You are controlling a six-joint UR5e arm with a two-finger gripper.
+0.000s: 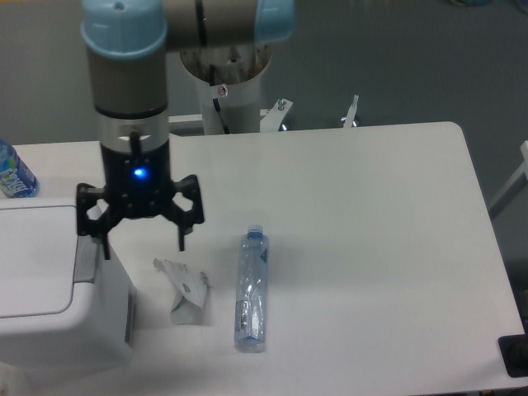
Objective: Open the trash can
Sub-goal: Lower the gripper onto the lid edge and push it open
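The trash can (49, 280) is a large boxy white bin at the left edge of the table, its flat white lid shut. Its grey push tab (85, 257) runs along the lid's right edge. My gripper (143, 241) hangs over the bin's right side with its black fingers spread wide apart and nothing between them. Its left fingertip (105, 243) is right at the grey tab; I cannot tell whether it touches. Its right fingertip (181, 239) hangs over the table beside the bin.
A crumpled white paper carton (186, 290) lies just right of the bin. An empty clear plastic bottle (252, 290) lies on its side beside it. Another bottle with a blue label (12, 172) stands at the far left behind the bin.
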